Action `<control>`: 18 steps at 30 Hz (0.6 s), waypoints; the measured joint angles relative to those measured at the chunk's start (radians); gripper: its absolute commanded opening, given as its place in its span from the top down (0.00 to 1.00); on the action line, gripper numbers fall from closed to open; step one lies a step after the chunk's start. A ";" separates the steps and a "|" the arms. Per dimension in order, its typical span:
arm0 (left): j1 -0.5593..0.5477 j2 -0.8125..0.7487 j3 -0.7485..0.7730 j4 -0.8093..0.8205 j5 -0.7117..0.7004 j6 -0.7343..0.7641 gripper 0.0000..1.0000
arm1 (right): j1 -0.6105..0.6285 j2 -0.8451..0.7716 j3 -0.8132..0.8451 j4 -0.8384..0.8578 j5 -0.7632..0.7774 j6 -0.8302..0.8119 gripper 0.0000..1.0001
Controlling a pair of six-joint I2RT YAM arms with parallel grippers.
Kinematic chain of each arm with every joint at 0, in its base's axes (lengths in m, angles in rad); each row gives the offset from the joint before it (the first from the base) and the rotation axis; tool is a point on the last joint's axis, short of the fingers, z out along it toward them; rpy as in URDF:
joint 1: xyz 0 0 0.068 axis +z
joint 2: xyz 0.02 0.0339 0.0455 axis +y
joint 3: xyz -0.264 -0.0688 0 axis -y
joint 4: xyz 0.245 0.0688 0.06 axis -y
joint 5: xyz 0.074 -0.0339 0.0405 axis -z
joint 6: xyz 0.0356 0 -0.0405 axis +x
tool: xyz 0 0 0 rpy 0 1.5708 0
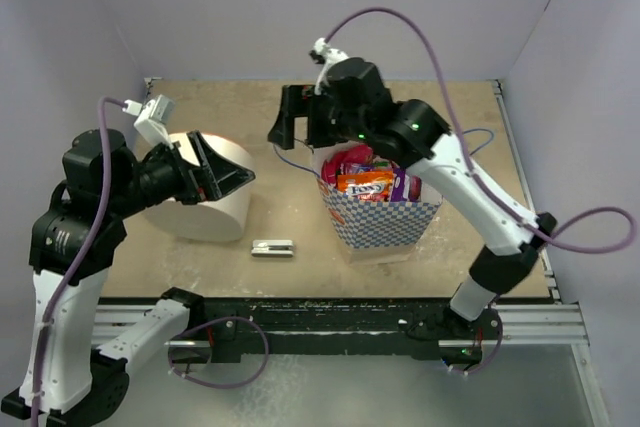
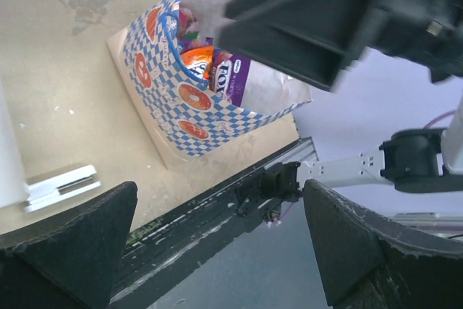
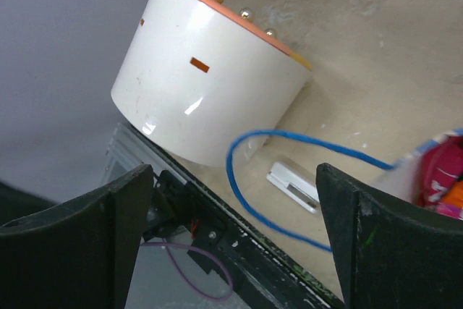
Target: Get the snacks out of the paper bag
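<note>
The step in hand is the reach for a first packet: the glossy foil snack packets (image 1: 368, 179) all sit inside the white paper bag with a blue-and-white checkered band (image 1: 385, 219), and none shows on the tan desk (image 1: 450, 107). The right pincer (image 1: 298, 125) hangs with its 2 fingers spread wide and nothing between them. The bag stands low and to 1 side of it, its mouth just beyond the pincer's tips rather than under them. In the right wrist view only the bag's edge and a pink packet (image 3: 438, 179) show at the far side, while a thin blue string handle (image 3: 230, 164) loops directly beneath the gap.

The left pincer (image 1: 205, 169) is also wide open and empty, poised over a plain white cylinder (image 1: 215, 212), with the bag well off to its side. A small grey metal clip (image 1: 272, 248) lies below and between the 2 pincers.

Next, I judge, the right pincer needs to shift sideways over the bag's mouth and drop onto the topmost orange packet (image 2: 199, 59) beside the purple packet (image 2: 233, 77). It should keep clear of the string handle and close on a foil edge without snagging the paper wall
</note>
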 measured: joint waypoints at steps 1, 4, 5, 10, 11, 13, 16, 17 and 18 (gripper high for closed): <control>0.000 0.009 -0.007 0.011 0.004 -0.012 0.01 | -0.006 -0.038 -0.020 -0.003 0.016 -0.019 0.00; 0.000 0.064 -0.021 0.076 0.033 -0.061 0.01 | -0.031 -0.155 -0.075 -0.005 0.065 -0.080 0.01; 0.000 0.083 -0.032 0.108 0.042 -0.079 0.01 | -0.037 -0.186 -0.088 -0.006 0.085 -0.098 0.01; 0.000 0.166 -0.133 0.251 0.117 -0.180 0.02 | -0.061 -0.257 -0.104 -0.052 0.197 -0.150 0.00; 0.000 0.186 -0.155 0.281 0.137 -0.201 0.02 | -0.064 -0.259 -0.108 -0.056 0.209 -0.155 0.01; 0.000 0.218 -0.201 0.347 0.165 -0.242 0.03 | -0.069 -0.270 -0.131 -0.059 0.236 -0.162 0.01; 0.000 0.248 -0.260 0.431 0.193 -0.291 0.13 | -0.071 -0.305 -0.210 -0.056 0.266 -0.166 0.01; 0.000 0.256 -0.271 0.452 0.201 -0.306 0.19 | -0.071 -0.321 -0.241 -0.059 0.274 -0.166 0.00; -0.002 0.267 -0.283 0.481 0.213 -0.320 0.24 | -0.070 -0.337 -0.268 -0.060 0.279 -0.165 0.01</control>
